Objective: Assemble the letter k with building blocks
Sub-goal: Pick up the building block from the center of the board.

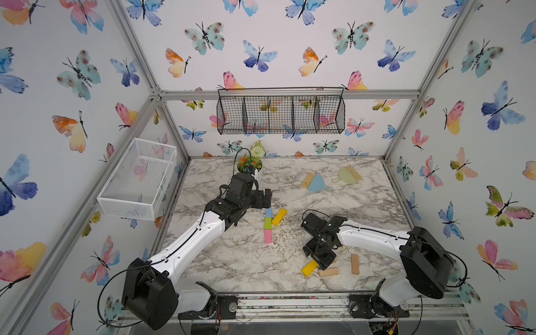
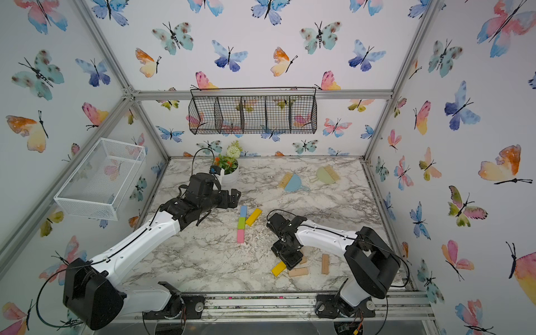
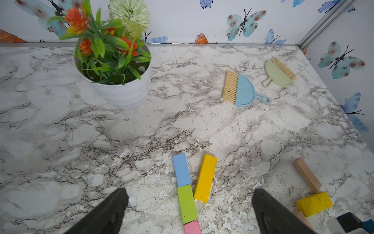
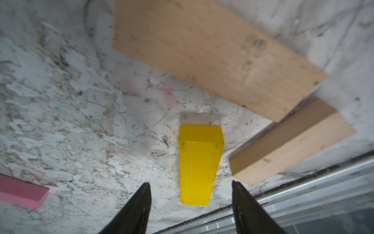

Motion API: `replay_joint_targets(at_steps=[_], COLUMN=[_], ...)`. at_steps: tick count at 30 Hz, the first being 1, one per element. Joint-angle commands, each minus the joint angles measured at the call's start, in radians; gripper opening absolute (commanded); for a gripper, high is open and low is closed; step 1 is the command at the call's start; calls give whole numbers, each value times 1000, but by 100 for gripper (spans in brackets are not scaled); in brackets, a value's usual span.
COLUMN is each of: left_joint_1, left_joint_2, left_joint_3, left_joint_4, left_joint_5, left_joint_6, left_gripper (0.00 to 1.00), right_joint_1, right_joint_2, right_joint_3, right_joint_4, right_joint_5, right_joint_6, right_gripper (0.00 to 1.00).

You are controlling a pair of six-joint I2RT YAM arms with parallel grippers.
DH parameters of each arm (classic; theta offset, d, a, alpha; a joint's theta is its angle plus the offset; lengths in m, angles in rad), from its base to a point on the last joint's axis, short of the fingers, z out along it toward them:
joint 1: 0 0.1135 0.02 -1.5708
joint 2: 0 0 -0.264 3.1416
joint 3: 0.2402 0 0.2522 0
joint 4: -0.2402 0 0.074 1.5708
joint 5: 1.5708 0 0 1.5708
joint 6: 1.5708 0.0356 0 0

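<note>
In both top views a light blue block (image 1: 268, 212), a green block (image 1: 268, 223) and a pink block (image 1: 268, 236) lie end to end in one straight column mid-table. A yellow block (image 1: 279, 216) lies slanted, its near end by the green one. My left gripper (image 3: 190, 191) hovers open over the column's far part, holding nothing. Near the front edge a second yellow block (image 4: 199, 164) lies flat between the fingers of my right gripper (image 4: 190, 183), which stands open with a gap on each side. Tan blocks (image 1: 328, 271) (image 1: 354, 263) lie beside it.
A white pot of artificial flowers (image 1: 251, 162) stands at the back behind the left arm. A blue dustpan with brush (image 1: 316, 182) and a green one (image 1: 348, 175) lie at the back right. The metal front rail (image 4: 303, 194) runs close by the right gripper.
</note>
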Motion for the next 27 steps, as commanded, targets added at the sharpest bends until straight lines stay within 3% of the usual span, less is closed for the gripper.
replay_joint_targets(at_steps=[1, 9, 12, 20, 23, 27], left_joint_1=[4, 4, 5, 5, 5, 6], left_joint_2=[6, 6, 6, 8, 10, 13], left_joint_3=[11, 12, 12, 11, 11, 13], left_joint_4=[-6, -9, -8, -9, -8, -10], left_joint_5=[-15, -22, -22, -20, -22, -25], left_joint_6=[-8, -7, -8, -7, -7, -8], left_gripper=[99, 99, 99, 99, 99, 99], right_joint_1=[7, 7, 7, 7, 7, 7], right_joint_2=[32, 37, 38, 48, 61, 181], right_joint_3=[-21, -67, -78, -69, 41, 316], right_joint_4=[9, 54, 74, 104, 67, -40], right_joint_5=[-17, -44, -45, -24, 60, 194], right_joint_6=[6, 21, 20, -9, -125, -449], right_gripper=[64, 57, 38, 15, 8, 2])
